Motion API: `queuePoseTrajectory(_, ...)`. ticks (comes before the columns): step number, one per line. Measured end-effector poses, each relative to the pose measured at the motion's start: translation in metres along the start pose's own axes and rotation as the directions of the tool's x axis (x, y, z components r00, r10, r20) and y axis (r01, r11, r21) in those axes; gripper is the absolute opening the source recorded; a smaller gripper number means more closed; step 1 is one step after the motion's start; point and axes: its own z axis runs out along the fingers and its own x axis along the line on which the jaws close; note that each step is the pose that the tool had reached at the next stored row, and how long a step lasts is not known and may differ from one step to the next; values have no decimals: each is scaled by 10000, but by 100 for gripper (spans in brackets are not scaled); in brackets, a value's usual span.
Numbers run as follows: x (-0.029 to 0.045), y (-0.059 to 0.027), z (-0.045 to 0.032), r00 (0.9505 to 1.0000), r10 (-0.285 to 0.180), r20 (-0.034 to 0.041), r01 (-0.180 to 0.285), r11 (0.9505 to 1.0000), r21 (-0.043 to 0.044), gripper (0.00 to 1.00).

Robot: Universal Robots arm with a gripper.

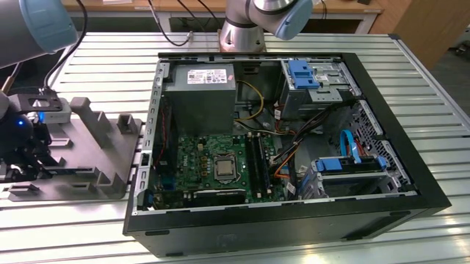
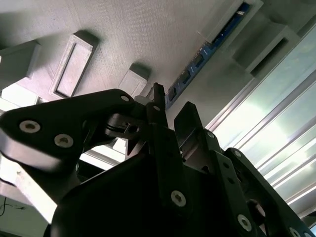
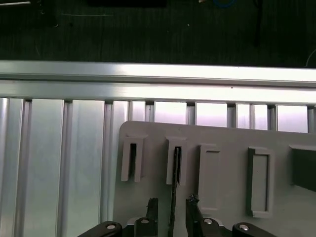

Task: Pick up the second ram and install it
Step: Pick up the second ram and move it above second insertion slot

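The second ram [image 3: 174, 192] stands on edge in a slot of the grey fixture tray [image 3: 227, 148], seen as a thin dark strip in the first wrist view. In the second wrist view its dark blue-green board [image 2: 217, 37] with chips runs along the tray [image 2: 148, 29]. My gripper [image 3: 172, 203] is open, with one finger on each side of the ram and a gap on both sides. In the exterior view the gripper [image 1: 33, 157] hangs over the tray [image 1: 96, 159] at that view's left.
An open computer case [image 1: 397, 165] lies to the exterior view's right of the tray, with the motherboard [image 1: 213, 159] and long black slots [image 1: 257, 159] inside. Cables and drive cages fill its right half. The slatted metal table [image 1: 110, 66] surrounds both.
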Motion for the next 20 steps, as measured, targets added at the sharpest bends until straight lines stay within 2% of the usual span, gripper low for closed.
queuePoseTrajectory(9,-5,0,3,10000,-1,-1,1,10000,-1,36)
queuePoseTrajectory(11,-5,0,3,10000,0,-1,0,10000,-1,34)
queuePoseTrajectory(12,-5,0,4,10000,-1,0,1,10000,0,27)
queuePoseTrajectory(20,-5,0,5,10000,-1,-1,1,10000,0,25)
